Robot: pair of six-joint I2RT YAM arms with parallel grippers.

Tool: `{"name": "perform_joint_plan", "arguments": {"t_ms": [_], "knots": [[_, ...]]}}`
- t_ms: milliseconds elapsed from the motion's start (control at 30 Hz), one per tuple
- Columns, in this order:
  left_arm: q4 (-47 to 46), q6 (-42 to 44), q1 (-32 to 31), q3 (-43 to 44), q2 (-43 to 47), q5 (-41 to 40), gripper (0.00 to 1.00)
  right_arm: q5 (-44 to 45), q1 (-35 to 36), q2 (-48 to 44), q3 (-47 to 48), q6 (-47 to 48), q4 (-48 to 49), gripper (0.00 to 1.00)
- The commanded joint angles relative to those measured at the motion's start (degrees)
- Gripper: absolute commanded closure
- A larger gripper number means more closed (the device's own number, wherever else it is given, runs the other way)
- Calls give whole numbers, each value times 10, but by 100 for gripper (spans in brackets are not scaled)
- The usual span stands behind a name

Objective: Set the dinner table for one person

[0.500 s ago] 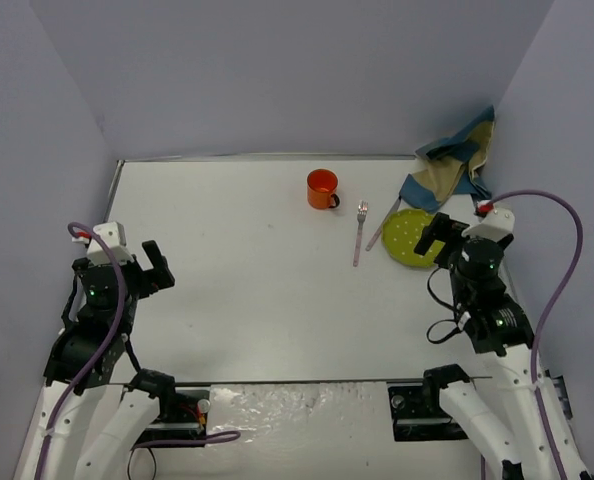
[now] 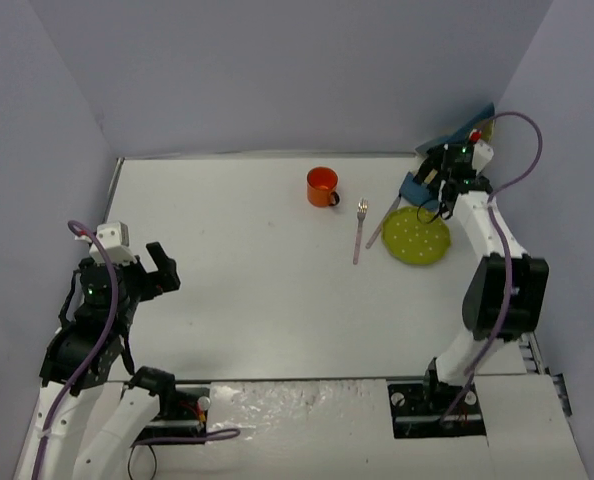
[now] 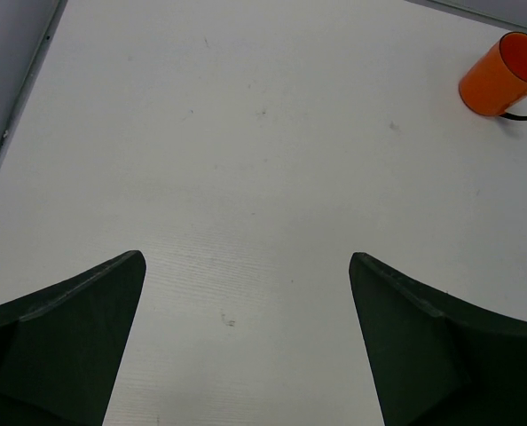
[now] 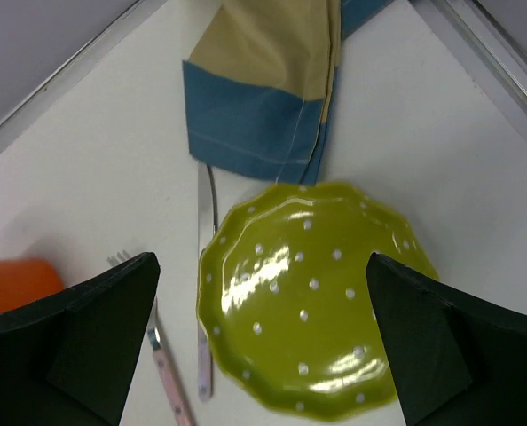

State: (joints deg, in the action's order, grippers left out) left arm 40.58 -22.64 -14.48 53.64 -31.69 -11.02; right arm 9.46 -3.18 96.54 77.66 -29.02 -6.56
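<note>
Dinner table (image 2: 257,300), the large flat white rectangular tabletop with thin metal edging, lies under everything. Most of its bare surface is left of the lime-green scalloped plate with white dots (image 2: 417,238), which sits near the right edge. The blue-and-tan checked cloth placemat (image 2: 418,187) is bunched up just beyond the plate, toward the far right corner, and its folded blue edge meets the plate's far rim in the right wrist view. A pink-handled knife lies along the plate's left rim, partly under it. A pink-handled fork (image 2: 359,235) lies just left of that, its long axis running near to far. An orange mug (image 2: 322,187) stands farther left of the plate, well apart from it.

The right gripper (image 4: 262,257) is far nearer to all of this. Its arm is stretched long toward the far right corner, wrist bent down, fingers spread wide with nothing between them. From its camera the plate sits below and between the fingertips, with the cloth ahead of them. The left gripper (image 3: 246,257) hovers high over bare tabletop well left of the plate, also spread and empty, pointing toward the mug.

My guess is the cloth comes first, since the plate belongs on it. The right arm would then need to go slightly forward and down onto the fold.
</note>
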Motion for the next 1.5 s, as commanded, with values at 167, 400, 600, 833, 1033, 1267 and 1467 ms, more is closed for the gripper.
{"name": "perform_joint_plan", "arguments": {"t_ms": [167,400,600,833,1033,1267,1467], "knots": [[-6,-23,-2,0,-9,6,3,-62,-69,187,140,-39,29,1],[-1,-29,-2,2,-27,-4,3,-106,-94,250,128,-33,95,12],[-12,-33,-2,-8,-46,-1,3,-137,-101,272,105,-18,146,20],[-18,-33,-2,-6,-63,4,3,-181,-107,293,90,-29,188,32],[-10,-32,-2,0,-63,3,3,-194,-108,312,109,-33,198,67],[-4,-29,-2,15,-62,-1,3,-179,-105,274,144,-15,199,100],[-5,-24,-2,44,-68,0,3,-103,-73,166,173,47,182,100]]}}
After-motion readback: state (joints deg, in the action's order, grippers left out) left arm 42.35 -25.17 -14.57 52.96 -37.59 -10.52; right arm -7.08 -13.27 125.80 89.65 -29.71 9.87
